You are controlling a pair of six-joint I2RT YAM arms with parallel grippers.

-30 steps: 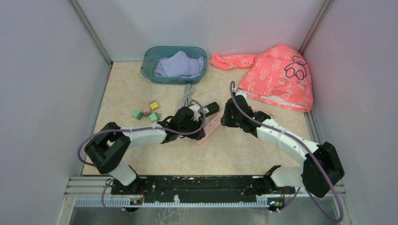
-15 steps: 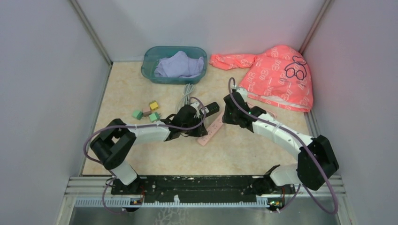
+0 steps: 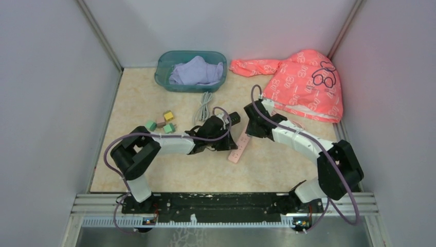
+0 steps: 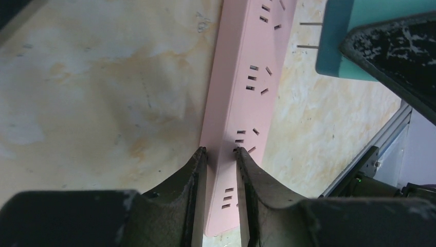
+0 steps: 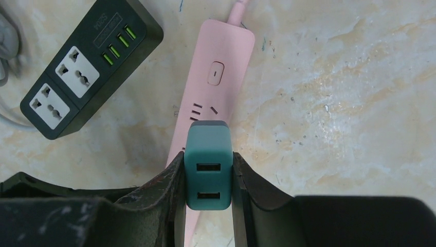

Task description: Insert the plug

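Observation:
A pink power strip (image 3: pixel 240 147) lies on the table between the arms. It runs up the left wrist view (image 4: pixel 246 98) and the right wrist view (image 5: pixel 216 87). My left gripper (image 4: pixel 221 154) is part open at the strip's near end, its fingertips at one long edge. My right gripper (image 5: pixel 208 164) is shut on a teal USB charger plug (image 5: pixel 208 164) and holds it just above the strip's sockets. The plug's metal prongs (image 4: pixel 308 35) show in the left wrist view, clear of the strip. In the top view the right gripper (image 3: pixel 254 126) is at the strip's far end and the left gripper (image 3: pixel 218 135) beside it.
A black power strip (image 5: pixel 87 72) with USB ports lies left of the pink one. A grey coiled cable (image 3: pixel 204 105), small coloured blocks (image 3: pixel 160 123), a teal bin (image 3: pixel 191 70) with a cloth and a pink garment (image 3: pixel 303 82) lie further back.
The left gripper has dragged the pink strip to the right and turned it more upright. The right gripper with the plug has shifted slightly back and stays over the strip's far end.

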